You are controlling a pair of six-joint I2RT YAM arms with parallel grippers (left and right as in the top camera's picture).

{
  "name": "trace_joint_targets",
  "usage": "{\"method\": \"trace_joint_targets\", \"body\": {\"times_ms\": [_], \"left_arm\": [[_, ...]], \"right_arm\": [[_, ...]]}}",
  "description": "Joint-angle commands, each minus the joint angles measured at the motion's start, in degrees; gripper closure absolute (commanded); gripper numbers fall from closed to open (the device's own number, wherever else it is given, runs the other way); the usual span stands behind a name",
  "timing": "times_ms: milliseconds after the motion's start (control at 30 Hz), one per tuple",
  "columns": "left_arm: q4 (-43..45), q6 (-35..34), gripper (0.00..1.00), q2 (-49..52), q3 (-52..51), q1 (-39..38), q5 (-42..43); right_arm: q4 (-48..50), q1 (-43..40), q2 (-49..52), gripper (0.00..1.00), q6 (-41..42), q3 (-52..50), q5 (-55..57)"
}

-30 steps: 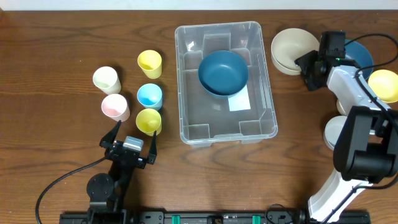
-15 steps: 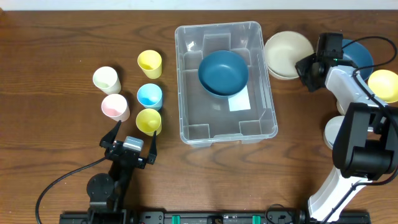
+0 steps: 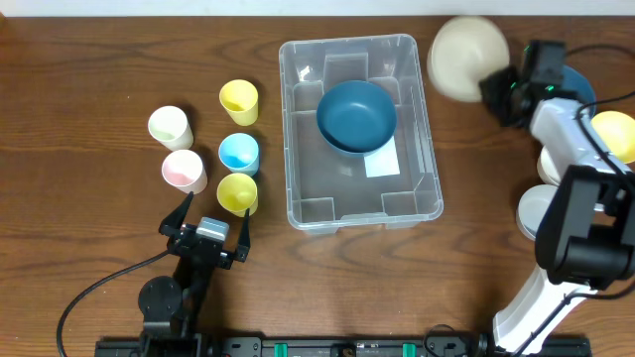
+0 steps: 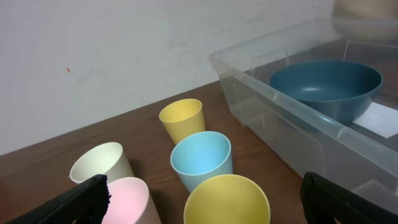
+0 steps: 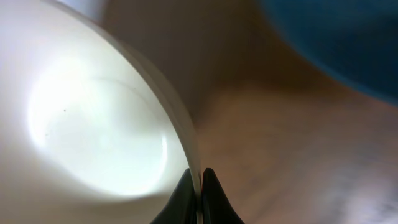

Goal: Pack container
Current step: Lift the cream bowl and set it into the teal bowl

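Clear container (image 3: 327, 188) sits mid-desk (image 3: 79, 79), one short side toward the far edge, with a dark blue bowl (image 3: 355, 114) in its far half. Beyond its far right corner a cream bowl (image 3: 464, 58) hangs tilted and blurred. The right hand (image 5: 200, 193) pinches its rim, fingers pressed together on it. A second ago that bowl sat flat on the desk and the fingers stood apart.

By the right edge a blue bowl (image 3: 580, 84) is mostly hidden behind the arm. A yellow bowl (image 3: 615, 134) is cut off and a white bowl (image 3: 529, 213) is half covered.

Left of the container stand a cream cup (image 3: 170, 126), pink cup (image 3: 184, 171), yellow cup (image 3: 238, 101), light blue cup (image 3: 238, 153) and second yellow cup (image 3: 237, 193). The left hand (image 3: 210, 220) stays spread near the front edge.
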Motion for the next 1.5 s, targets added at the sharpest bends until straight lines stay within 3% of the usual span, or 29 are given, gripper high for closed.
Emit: {"method": "trace_joint_targets", "body": {"times_ms": [0, 100, 267, 533, 833, 1300, 1467], "left_arm": [[-1.92, 0.35, 0.02, -0.31, -1.03, 0.35, 0.76], [-1.92, 0.35, 0.02, -0.31, -1.03, 0.35, 0.76], [-1.92, 0.35, 0.02, -0.31, -1.03, 0.35, 0.76], [-1.92, 0.35, 0.02, -0.31, -1.03, 0.35, 0.76], [-1.92, 0.35, 0.02, -0.31, -1.03, 0.35, 0.76], [-1.92, 0.35, 0.02, -0.31, -1.03, 0.35, 0.76], [-1.92, 0.35, 0.02, -0.31, -1.03, 0.35, 0.76]], "right_arm": [[0.17, 0.24, -8.02, 0.98, -6.71, 8.74, -15.19], [-4.74, 3.63, -11.37, 0.98, -14.34, 12.81, -19.12], [-15.28, 13.11, -13.7, 0.98, -23.37, 13.51, -8.46], [-23.43, 23.89, -7.78, 0.99, -23.93, 13.42, 1.55], [-24.92, 24.48, -2.38, 0.98, -23.91, 13.42, 2.03], [-25.11, 24.52, 1.4, 0.75, -23.91, 13.4, 3.69], [-24.11, 24.46, 1.38, 0.57, -24.26, 13.44, 3.76]]}}
